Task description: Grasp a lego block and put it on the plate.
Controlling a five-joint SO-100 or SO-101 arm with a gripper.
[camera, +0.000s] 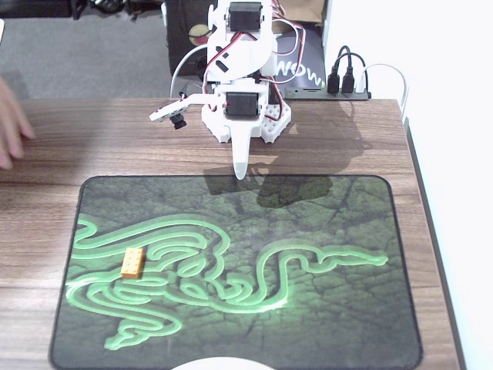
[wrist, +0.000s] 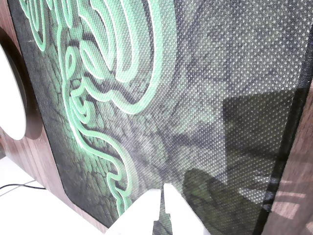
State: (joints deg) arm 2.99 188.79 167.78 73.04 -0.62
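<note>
The orange lego block (camera: 132, 263) lies on the left part of the dark mat, studs up. A thin sliver of the white plate (camera: 223, 364) shows at the bottom edge of the fixed view; in the wrist view the plate (wrist: 10, 98) sits at the left. My gripper (camera: 241, 169) hangs point-down over the mat's back edge, far from the block and up and right of it. In the wrist view the gripper (wrist: 163, 188) is shut, with only a hairline gap and nothing held. The block is out of the wrist view.
A dark mat with a green snake pattern (camera: 293, 262) covers the wooden table (camera: 77, 146). A person's hand (camera: 9, 123) rests at the left edge. Cables and plugs (camera: 343, 77) sit behind the arm's base. The table ends at the right (camera: 420, 193).
</note>
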